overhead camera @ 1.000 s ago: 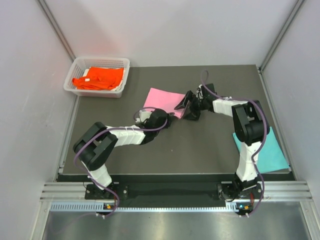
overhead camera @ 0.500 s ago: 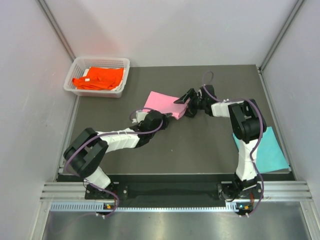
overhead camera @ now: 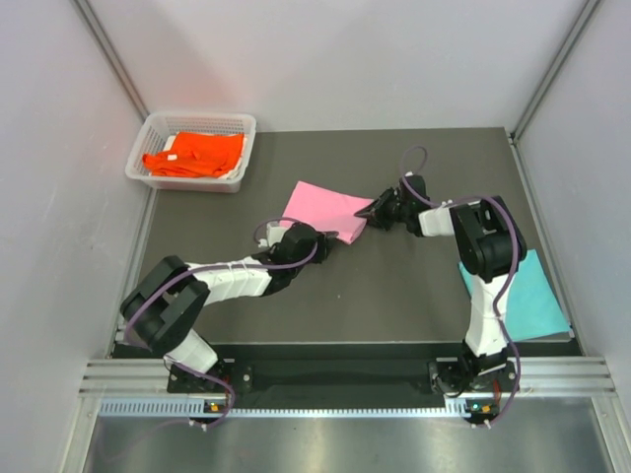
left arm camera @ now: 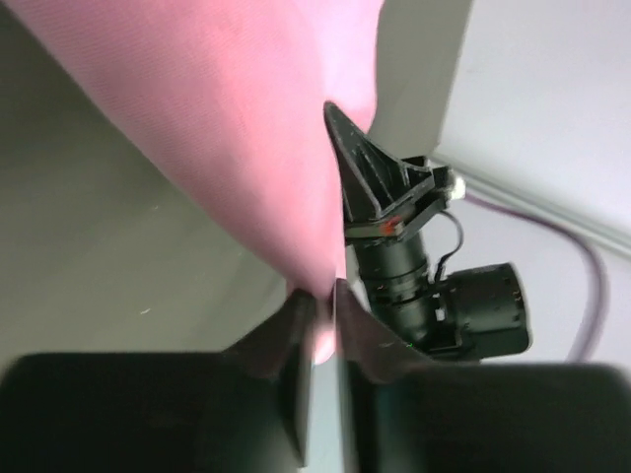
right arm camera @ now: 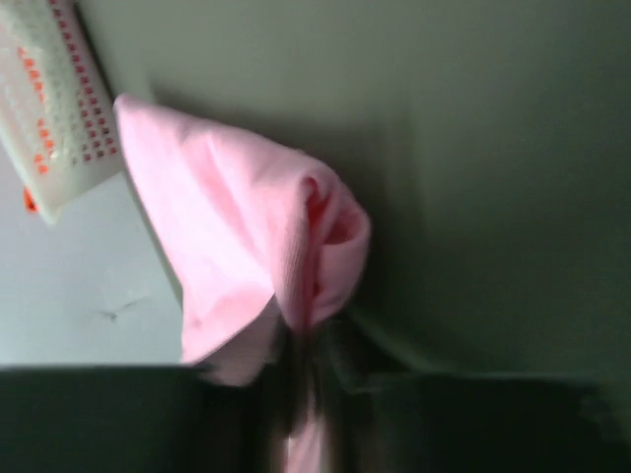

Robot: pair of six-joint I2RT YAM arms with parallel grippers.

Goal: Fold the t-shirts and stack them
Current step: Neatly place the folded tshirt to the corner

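**Left gripper and right gripper both on the pink shirt**

My left gripper is pinched tight on the shirt's near edge, with cloth trapped between the fingers. My right gripper has a bunched fold at the shirt's right corner between narrow jaws. That view is blurred, so I cannot say how firm the hold is.

The pink shirt lies mid-table, toward the far edge. The teal shirt lies folded flat at the right edge, by the near-right corner. The orange shirt sits in the basket at the far-left corner.

As I judge it, the fold goes best if the right pinch settles before anything lifts. Both corners should then rise together and stay low. The edge between them should be just taut, so the fold lands square. Pulling the two apart too hard could slip the cloth out of such a thin pinch.

A second ago my right jaws gaped wide just beside that corner; now they have come in around it. My left gripper was already clamped at the same edge, though its elbow has swung out toward the left edge. The shirts themselves have barely shifted.
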